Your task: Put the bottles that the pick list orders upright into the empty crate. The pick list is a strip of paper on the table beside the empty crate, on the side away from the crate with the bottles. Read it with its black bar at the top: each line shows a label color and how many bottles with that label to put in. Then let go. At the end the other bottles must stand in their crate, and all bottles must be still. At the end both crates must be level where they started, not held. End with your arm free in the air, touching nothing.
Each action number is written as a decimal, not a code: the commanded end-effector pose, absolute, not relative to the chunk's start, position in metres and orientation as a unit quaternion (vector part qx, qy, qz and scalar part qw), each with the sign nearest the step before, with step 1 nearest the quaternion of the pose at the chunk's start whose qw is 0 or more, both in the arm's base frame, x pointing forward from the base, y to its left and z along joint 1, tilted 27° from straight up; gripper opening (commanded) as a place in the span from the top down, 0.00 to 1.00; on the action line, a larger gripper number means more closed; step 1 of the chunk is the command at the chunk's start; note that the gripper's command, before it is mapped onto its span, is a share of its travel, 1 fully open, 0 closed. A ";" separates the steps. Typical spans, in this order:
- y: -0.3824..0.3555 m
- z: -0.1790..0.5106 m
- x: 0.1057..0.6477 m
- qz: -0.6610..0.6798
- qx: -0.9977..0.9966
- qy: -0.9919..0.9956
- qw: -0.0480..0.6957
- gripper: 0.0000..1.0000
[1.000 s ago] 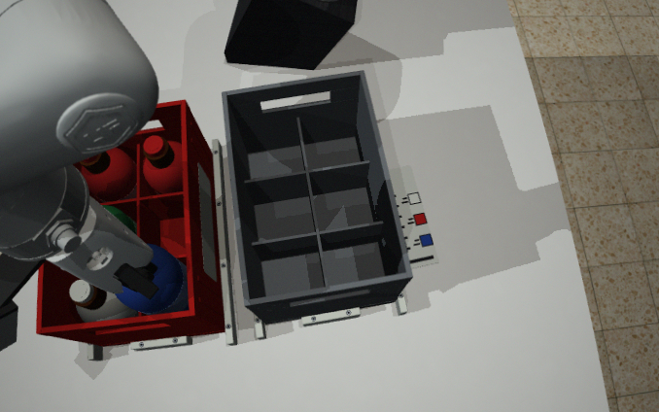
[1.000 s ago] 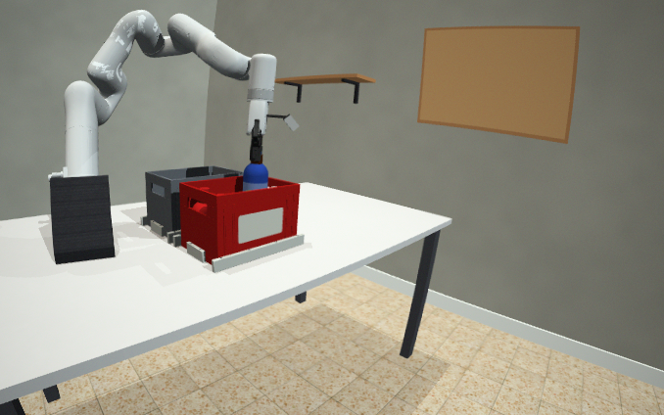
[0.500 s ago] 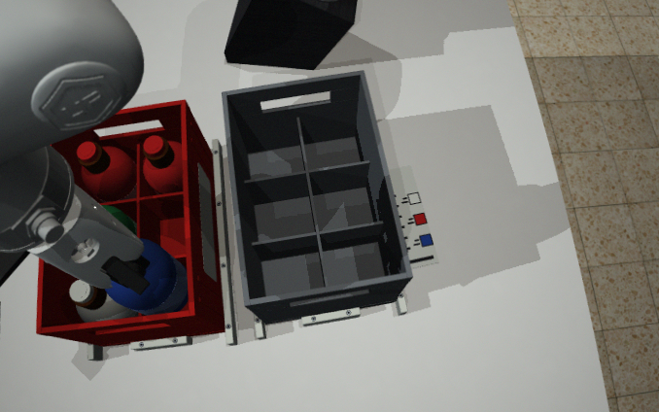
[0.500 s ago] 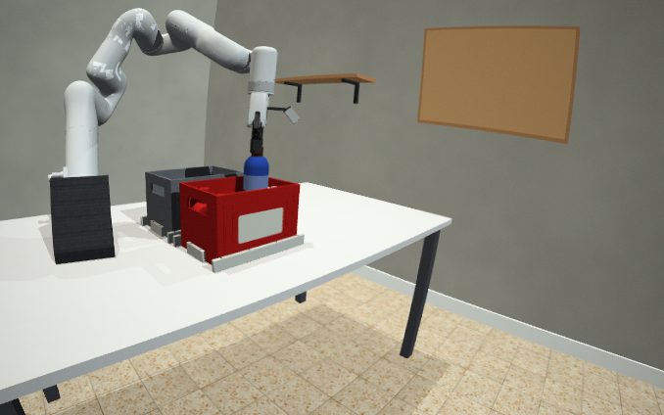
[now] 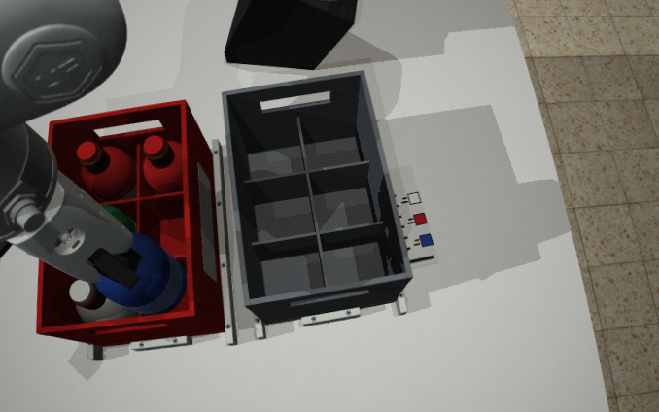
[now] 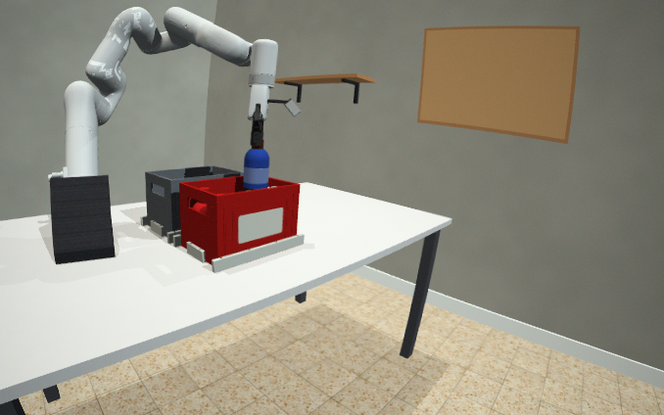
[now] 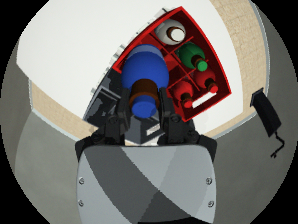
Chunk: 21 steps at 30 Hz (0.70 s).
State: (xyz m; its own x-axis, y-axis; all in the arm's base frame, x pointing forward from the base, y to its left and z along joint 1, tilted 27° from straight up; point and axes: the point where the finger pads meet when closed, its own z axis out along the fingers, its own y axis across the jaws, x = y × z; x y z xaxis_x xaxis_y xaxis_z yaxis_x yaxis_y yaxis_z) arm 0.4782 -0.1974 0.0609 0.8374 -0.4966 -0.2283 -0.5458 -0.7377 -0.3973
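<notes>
My gripper (image 5: 117, 268) (image 6: 257, 139) (image 7: 144, 96) is shut on the neck of a blue bottle (image 5: 153, 277) (image 6: 257, 163) (image 7: 145, 70). It hangs upright in the red crate (image 5: 209, 303) (image 6: 206, 232), its base still below the rim. In that crate stand two red bottles (image 5: 109, 175) (image 5: 162, 170) (image 7: 182, 90) (image 7: 205, 77), a green bottle (image 5: 120, 216) (image 7: 190, 52) and a white bottle (image 5: 104, 309) (image 7: 167, 31). The dark grey crate (image 5: 282, 310) (image 6: 164, 207) is empty. The pick list (image 5: 429, 250) shows blue, red and white; its counts are not legible.
Pale guide strips (image 5: 223, 287) (image 6: 260, 252) lie along the crates on the white table (image 5: 486, 350) (image 6: 122, 318). A long one lies between the crates. The black arm base (image 5: 292, 34) (image 6: 83, 220) stands behind the crates in the top view.
</notes>
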 end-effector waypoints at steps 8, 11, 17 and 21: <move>-0.205 0.076 0.479 0.051 -0.931 0.280 0.229 1.00; -0.208 0.080 0.479 0.051 -0.931 0.280 0.229 1.00; -0.212 0.089 0.479 0.051 -0.931 0.280 0.229 1.00; -0.215 0.095 0.478 0.051 -0.931 0.280 0.229 1.00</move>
State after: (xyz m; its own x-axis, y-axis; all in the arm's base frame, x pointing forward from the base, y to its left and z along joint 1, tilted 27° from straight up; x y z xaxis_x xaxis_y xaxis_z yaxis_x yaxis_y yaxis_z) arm 0.4774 -0.2119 0.0892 0.8375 -0.4967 -0.2280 -0.5457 -0.7378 -0.3974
